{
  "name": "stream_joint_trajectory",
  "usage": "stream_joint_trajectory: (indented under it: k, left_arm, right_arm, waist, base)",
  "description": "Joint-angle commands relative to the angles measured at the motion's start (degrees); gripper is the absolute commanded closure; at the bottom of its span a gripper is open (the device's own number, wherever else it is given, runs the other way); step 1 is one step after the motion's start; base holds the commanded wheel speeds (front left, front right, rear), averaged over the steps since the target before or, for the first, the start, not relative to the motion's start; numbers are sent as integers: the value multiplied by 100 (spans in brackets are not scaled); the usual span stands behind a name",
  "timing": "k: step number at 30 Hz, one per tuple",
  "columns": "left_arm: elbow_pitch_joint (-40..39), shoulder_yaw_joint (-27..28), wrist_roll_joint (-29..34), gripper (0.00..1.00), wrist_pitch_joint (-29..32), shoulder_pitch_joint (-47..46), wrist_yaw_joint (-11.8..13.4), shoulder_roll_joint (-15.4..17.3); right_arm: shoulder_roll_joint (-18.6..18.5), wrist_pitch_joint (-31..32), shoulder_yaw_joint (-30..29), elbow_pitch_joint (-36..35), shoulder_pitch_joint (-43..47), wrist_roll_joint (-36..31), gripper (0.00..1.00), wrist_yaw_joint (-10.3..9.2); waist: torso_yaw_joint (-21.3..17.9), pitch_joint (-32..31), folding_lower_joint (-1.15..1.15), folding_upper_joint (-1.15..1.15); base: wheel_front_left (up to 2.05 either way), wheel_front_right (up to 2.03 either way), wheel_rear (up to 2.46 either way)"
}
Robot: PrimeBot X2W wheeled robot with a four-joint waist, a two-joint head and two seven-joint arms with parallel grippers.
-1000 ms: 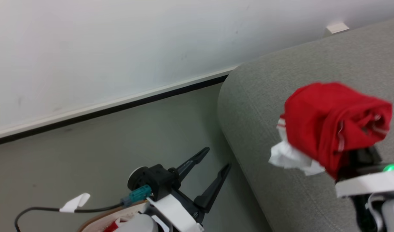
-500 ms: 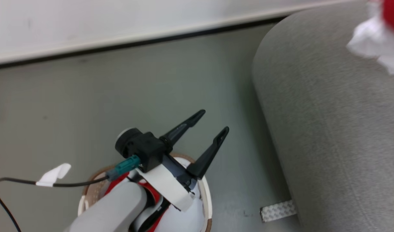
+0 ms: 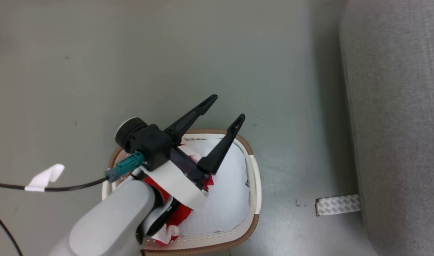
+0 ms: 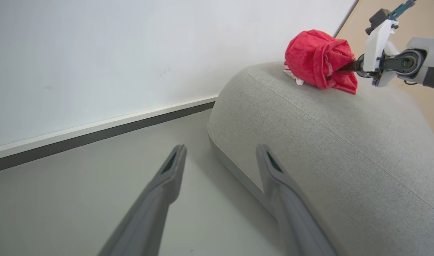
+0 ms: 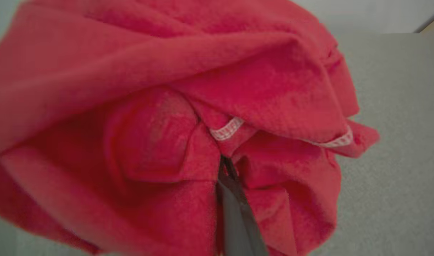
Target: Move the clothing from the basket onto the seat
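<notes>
1. The left gripper (image 3: pixel 227 106), fingers wide apart and empty, hovers over the basket (image 3: pixel 254 177), hiding part of the red clothing (image 3: pixel 181 213) inside.
2. The right gripper (image 5: pixel 226 165) is clamped on a red garment (image 4: pixel 316 58) at the far end of the seat (image 3: pixel 398 106).
3. A tape strip (image 3: pixel 337 205) lies on the floor (image 3: pixel 202 53) between basket and seat; a cable (image 3: pixel 60 186) runs off to the left.

Left gripper (image 3: pixel 227 106): two long dark fingers (image 3: pixel 188 119), tapered, recessed slot near each tip. Black block (image 3: pixel 151 144) behind them, with round pale-faced cap (image 3: pixel 126 128). Teal connector (image 3: pixel 126 167) feeding black cable (image 3: pixel 68 185); white tape tag (image 3: pixel 43 174) on cable. White cuff (image 3: pixel 174 185), then rounded pale grey forearm (image 3: pixel 110 224). Right arm (image 4: pixel 424 69): white wrist block (image 4: pixel 375 39), teal plug (image 4: pixel 401 7) on top, dark joint ring (image 4: pixel 405 62).
</notes>
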Motion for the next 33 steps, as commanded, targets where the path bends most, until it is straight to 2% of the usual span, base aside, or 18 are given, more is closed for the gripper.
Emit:
stream_joint_trajectory:
  k: [1, 2, 3, 4, 5, 6, 12, 19, 25, 29, 33]
  left_arm:
    - [37, 13, -28, 0, -49, -13, -18, 6]
    - [53, 20, -42, 0, -66, 3, -18, -4]
    - [77, 30, -55, 0, -83, 19, -22, -6]
    - [102, 38, -63, 0, -98, 33, -19, 3]
    - [134, 48, -71, 0, -96, 45, -21, 18]
    - [160, 54, -85, 0, -103, 55, -27, 30]
    - [292, 118, -153, 0, -167, 182, 16, -12]
    - [550, 210, -340, 0, -230, 640, 108, -57]
    - [648, 430, -471, 0, -264, 1151, 264, 88]
    - [619, 694, -587, 0, -270, 1410, 406, 201]
    - [510, 1098, -702, 0, -276, 1721, 615, 329]
  right_arm:
    - [-193, 119, -43, 100, 17, -69, 100, -18]
    - [-201, 253, -67, 251, 17, -94, 98, -18]
    - [-191, 311, -89, 336, 7, -109, 62, -18]
    - [-188, 318, -95, 391, -5, -129, 54, -17]
    - [-176, 304, -88, 436, -7, -145, 21, -17]
    - [-158, 292, -71, 467, 4, -152, 0, -17]
    - [-134, 351, 299, 469, 162, -24, 0, -17]
    - [-198, 800, 1099, 361, 608, 335, 0, -17]
    - [-450, 767, 1783, -423, 1184, 1044, 0, -17]
    - [-553, 356, 1968, -1093, 1561, 1467, 0, -17]
    - [-449, -149, 2165, -1768, 1976, 1633, 0, -17]
  waist:
    - [42, 6, -2, 0]
    - [45, -22, -2, 0]
    - [43, -51, -2, 0]
    - [36, -78, -2, 0]
    - [28, -109, -2, 0]
    - [16, -145, -2, 0]
    - [-80, -568, -2, 0]
    - [-229, -1622, -2, 0]
    - [-264, -2497, -2, 0]
    - [-164, -2901, -2, 0]
    - [-66, -3151, -2, 0]
  base:
    - [0, 0, 0]
    - [0, 0, 0]
    - [0, 0, 0]
    - [0, 0, 0]
    - [0, 0, 0]
    - [0, 0, 0]
    - [0, 0, 0]
    - [0, 0, 0]
    - [0, 0, 0]
    - [0, 0, 0]
    - [0, 0, 0]
